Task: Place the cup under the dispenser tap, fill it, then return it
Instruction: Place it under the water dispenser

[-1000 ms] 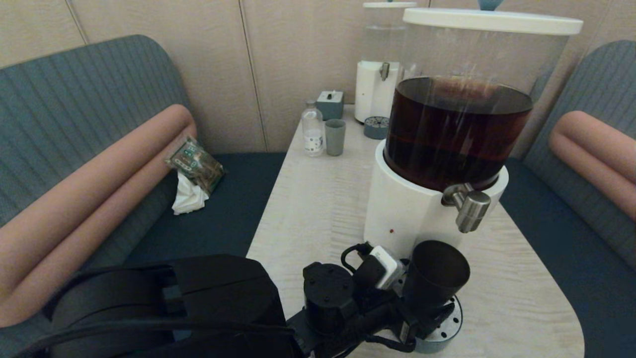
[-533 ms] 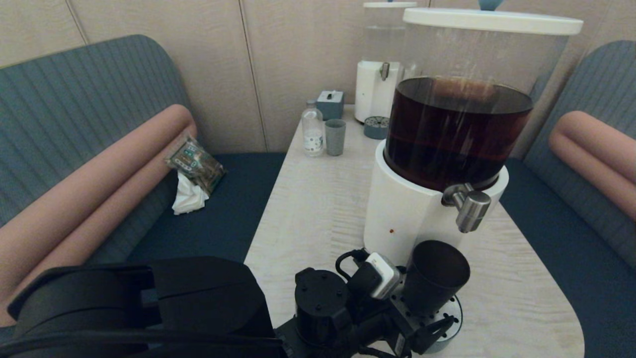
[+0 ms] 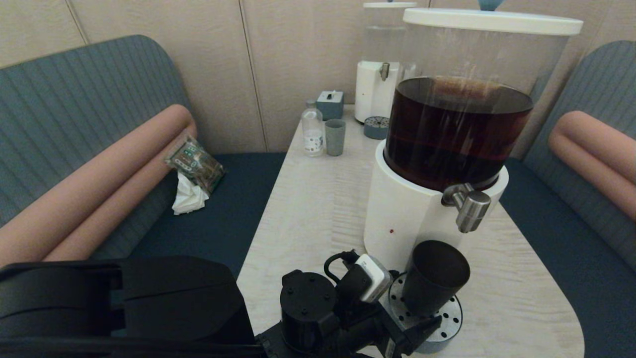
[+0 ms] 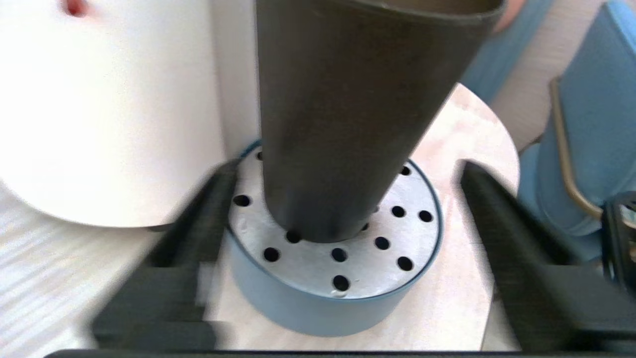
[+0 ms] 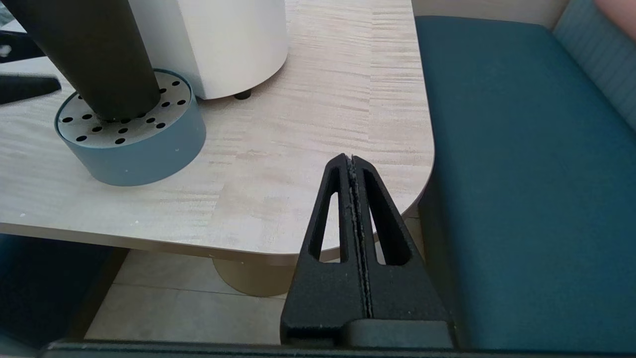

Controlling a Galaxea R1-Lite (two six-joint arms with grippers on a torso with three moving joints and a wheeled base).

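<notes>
table [image 3: 318,209] runs from near to far between two blue benches. big dispenser [image 3: 412,219], white base with a tank of dark brown liquid, stands on the right half of the table, near end. its steel tap [image 3: 469,206] juts toward the near right. round drip tray [image 4: 343,258] with a perforated metal top sits just in front of the base, below and a bit left of the tap. dark cup [image 3: 433,278] stands upright on the tray, rim left of the tap's spout. left gripper [image 4: 343,219] sits at the near left of the tray, fingers [image 4: 198,214] spread wide on either side of the cup, not touching it. right gripper [image 5: 354,164] is parked off the near right table corner, fingers pressed together, holding nothing. far end: smaller clear dispenser [image 3: 380,74], pale cup [image 3: 335,137], small bottle [image 3: 312,130].
</notes>
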